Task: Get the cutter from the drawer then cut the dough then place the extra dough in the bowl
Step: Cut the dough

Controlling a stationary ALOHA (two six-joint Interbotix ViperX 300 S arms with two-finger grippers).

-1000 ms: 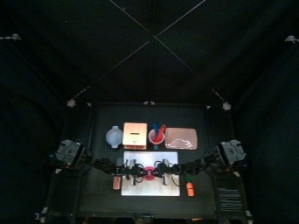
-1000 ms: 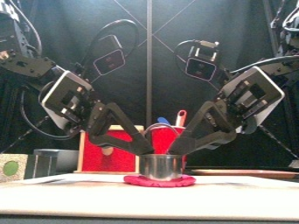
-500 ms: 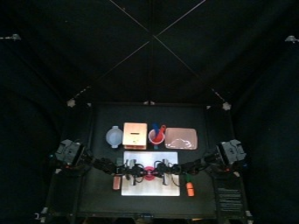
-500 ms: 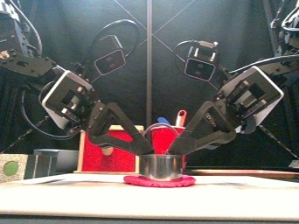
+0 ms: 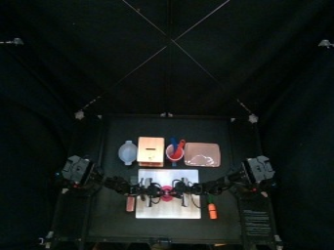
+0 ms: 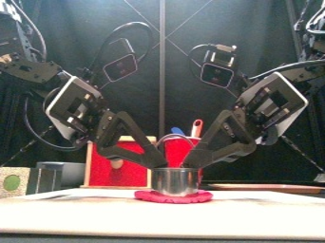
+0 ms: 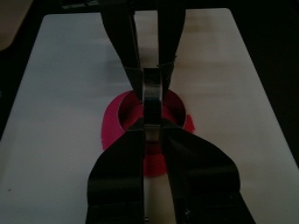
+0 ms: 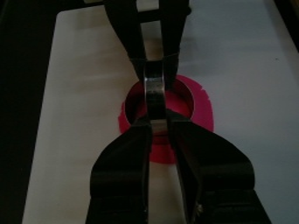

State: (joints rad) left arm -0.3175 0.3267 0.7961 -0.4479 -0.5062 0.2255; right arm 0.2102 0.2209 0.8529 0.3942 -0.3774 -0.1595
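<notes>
A round metal cutter [image 6: 180, 179] stands on the flat red dough [image 6: 174, 196] on the white cutting board [image 5: 185, 210]. My left gripper [image 6: 155, 165] comes down from the left and my right gripper [image 6: 202, 165] from the right, and each is shut on the cutter's handle at its own side. In the left wrist view the jaws pinch the thin metal handle of the cutter [image 7: 152, 84] over the dough [image 7: 118, 125]. The right wrist view shows the same: the cutter [image 8: 156, 83] sits on the dough [image 8: 197, 111], with the other arm's jaws opposite.
Behind the board stand the blue-grey bowl [image 5: 127, 150], the wooden box [image 5: 151, 148] with its red drawer front [image 6: 117, 163], the red cup [image 5: 174, 150] holding toy knives, and the pink tray [image 5: 206, 153]. Both arms crowd the board's middle.
</notes>
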